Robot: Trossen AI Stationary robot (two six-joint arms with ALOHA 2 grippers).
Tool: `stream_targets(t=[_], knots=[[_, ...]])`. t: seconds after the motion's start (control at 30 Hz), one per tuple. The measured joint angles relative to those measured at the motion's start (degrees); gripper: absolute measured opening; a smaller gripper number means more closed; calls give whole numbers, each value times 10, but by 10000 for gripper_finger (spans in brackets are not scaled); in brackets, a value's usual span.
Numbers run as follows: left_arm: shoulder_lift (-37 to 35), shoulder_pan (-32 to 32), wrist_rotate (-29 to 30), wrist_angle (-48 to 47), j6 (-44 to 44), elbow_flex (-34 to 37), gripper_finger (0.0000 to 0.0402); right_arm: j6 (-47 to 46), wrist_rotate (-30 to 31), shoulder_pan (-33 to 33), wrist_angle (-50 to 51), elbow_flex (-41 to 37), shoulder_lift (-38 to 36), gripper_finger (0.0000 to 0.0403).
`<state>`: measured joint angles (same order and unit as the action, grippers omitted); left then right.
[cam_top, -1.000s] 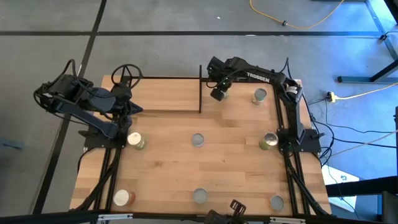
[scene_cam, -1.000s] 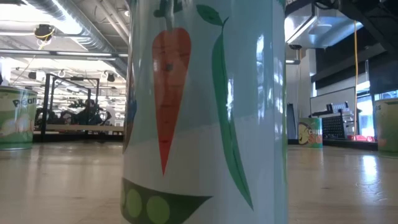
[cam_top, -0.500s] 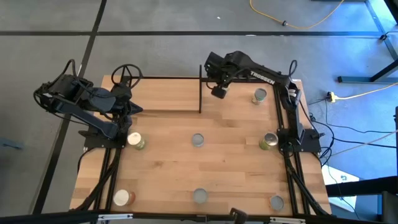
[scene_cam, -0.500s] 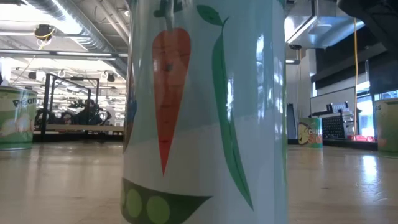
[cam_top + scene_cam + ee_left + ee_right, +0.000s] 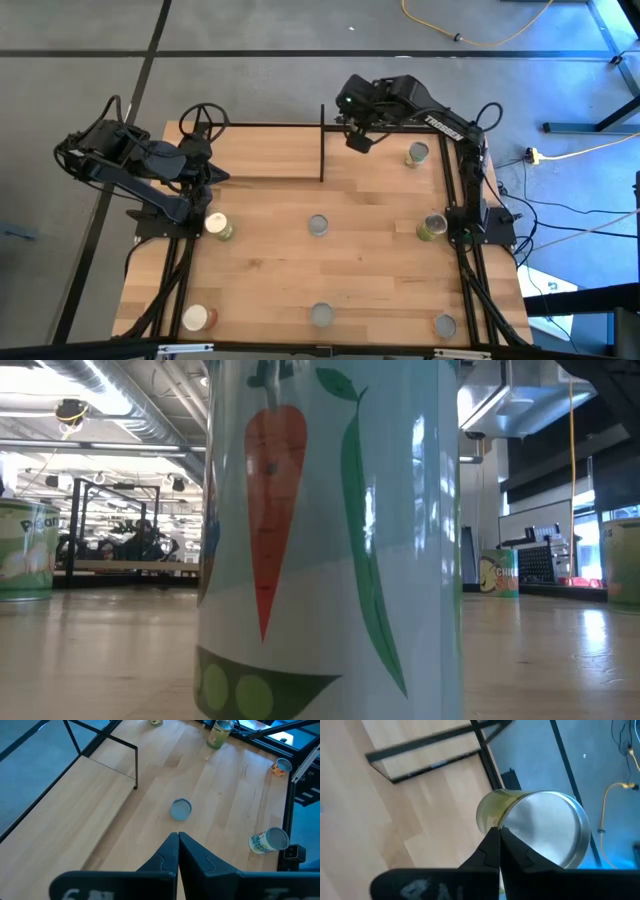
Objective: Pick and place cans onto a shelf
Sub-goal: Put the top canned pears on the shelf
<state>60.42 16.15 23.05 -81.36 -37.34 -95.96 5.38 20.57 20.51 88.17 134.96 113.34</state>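
Right pincer [image 5: 358, 140] at table's 12 o'clock, fingers fully together; green-yellow can [image 5: 535, 827] sits right at its tips, grip unclear. Shelf [image 5: 265, 150] toward its 9 o'clock. Judged: carry step; next swing over shelf, lower. Left pincer [image 5: 178, 851] closed, empty, waiting

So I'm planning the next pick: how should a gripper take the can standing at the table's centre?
Probably from straight above, fingers closing across the round side wall of the centre can just under its silvery lid. It stands upright and alone, with bare table all round, so either arm could come down on it.
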Motion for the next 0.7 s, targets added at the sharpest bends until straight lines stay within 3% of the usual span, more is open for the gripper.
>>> stream_targets(t=[0.2,0.7], knots=[[0,0,0,0,0,0,0,30,-16,-35,-74,1,-8,0],[0,0,0,0,-30,0,0,86,-174,-80,-300,1,6,0]])
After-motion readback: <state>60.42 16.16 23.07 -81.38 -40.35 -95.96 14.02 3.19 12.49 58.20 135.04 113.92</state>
